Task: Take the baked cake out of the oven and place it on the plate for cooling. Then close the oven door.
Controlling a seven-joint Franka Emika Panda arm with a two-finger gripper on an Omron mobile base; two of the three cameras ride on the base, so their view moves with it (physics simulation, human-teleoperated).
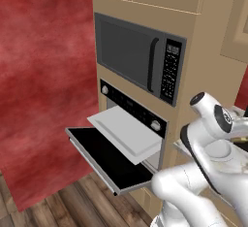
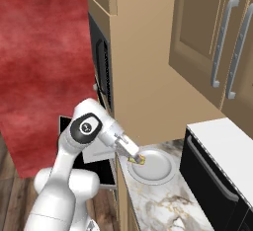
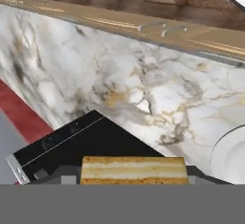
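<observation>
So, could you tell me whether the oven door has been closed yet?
No, the oven door hangs open and flat, with the pale tray pulled out above it.

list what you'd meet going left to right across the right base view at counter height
oven door → tool holding the baked cake → plate → black appliance with a white top
</observation>
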